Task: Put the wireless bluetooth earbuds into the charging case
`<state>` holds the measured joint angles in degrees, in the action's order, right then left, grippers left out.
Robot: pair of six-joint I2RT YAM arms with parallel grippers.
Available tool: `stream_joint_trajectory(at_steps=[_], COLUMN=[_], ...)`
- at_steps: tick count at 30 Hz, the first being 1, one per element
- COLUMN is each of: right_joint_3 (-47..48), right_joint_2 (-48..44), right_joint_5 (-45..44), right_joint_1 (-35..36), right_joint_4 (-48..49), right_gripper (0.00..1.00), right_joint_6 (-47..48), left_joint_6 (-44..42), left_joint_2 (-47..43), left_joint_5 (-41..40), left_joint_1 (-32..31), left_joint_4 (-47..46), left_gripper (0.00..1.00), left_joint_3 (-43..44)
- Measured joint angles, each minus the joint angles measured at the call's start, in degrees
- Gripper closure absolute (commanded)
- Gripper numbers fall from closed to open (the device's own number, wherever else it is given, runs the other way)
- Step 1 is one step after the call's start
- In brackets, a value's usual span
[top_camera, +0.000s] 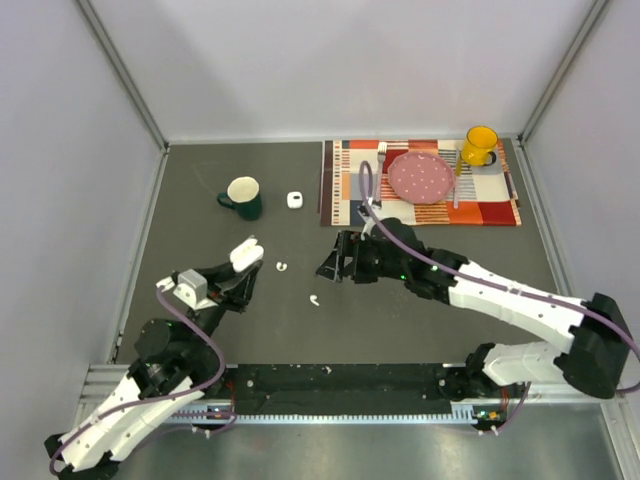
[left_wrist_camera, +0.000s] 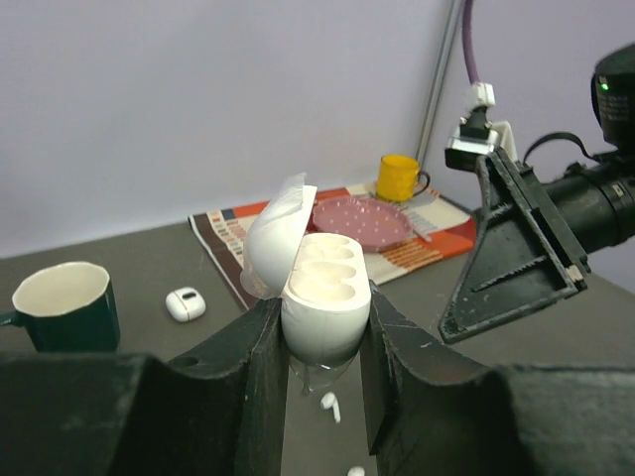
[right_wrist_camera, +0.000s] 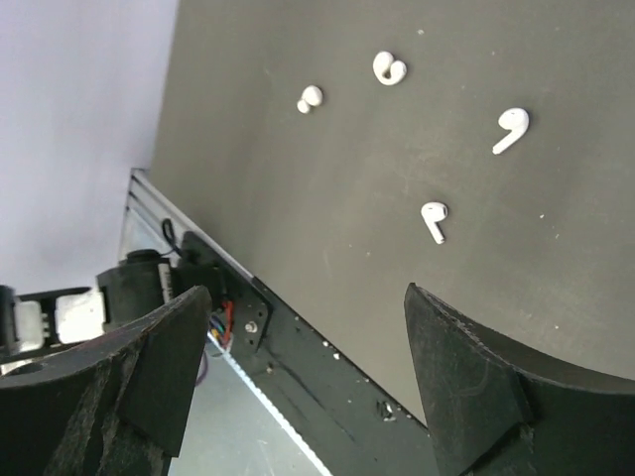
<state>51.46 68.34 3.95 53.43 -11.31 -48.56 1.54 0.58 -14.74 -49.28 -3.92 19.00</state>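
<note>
With the left claw (left_wrist_camera: 322, 342) pinching the open charging case (left_wrist_camera: 322, 293) mid-frame and the right claw (right_wrist_camera: 303, 297) spread above the earbuds (right_wrist_camera: 434, 219) strewn upper right on the worktop (right_wrist_camera: 556, 288), an off-centre pinch could flick one away.

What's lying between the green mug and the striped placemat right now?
One small white closed case, standing apart from both the green mug and the striped placemat. The top view shows it best.
</note>
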Motion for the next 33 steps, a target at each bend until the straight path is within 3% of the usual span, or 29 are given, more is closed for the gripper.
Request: stream_joint_trajectory(at_steps=[10,17,23,26,29,33], right_joint_3=[4.79,4.2,-0.33,-1.79,-2.97,-3.1], right_joint_2=[9.92,8.57,0.15,-3.39,-5.9,-6.62], right_joint_5=[-3.76,-7.21,-9.99,-11.28,-12.44,-13.09], right_joint_1=[0.0,0.0,-0.02,-0.11,-0.2,-0.46], right_joint_4=[-3.8,-4.61,-4.98,-5.01,-5.05,-4.63], right_gripper=[0.25,0.27,0.29,0.3,0.3,0.33], right_joint_6=[1.03,0.96,0.92,1.03,1.49,3.56], left_joint_6=[0.02,-0.22,-0.2,1.4,5.9,8.74], left_joint_2=[-0.22,2.1,13.35,19.91,25.92,28.15], left_joint_5=[3.45,10.58,19.06,26.73,36.39,42.64], left_joint_1=[0.0,0.0,1.79,8.2,19.56,28.0], left_joint_4=[7.37,1.79,-8.17,-13.66,-20.59,-23.96], left_gripper=[1.0,1.0,1.0,1.0,1.0,1.0], left_joint_3=[-0.13,-1.51,-1.99,-1.99,-2.03,-2.03])
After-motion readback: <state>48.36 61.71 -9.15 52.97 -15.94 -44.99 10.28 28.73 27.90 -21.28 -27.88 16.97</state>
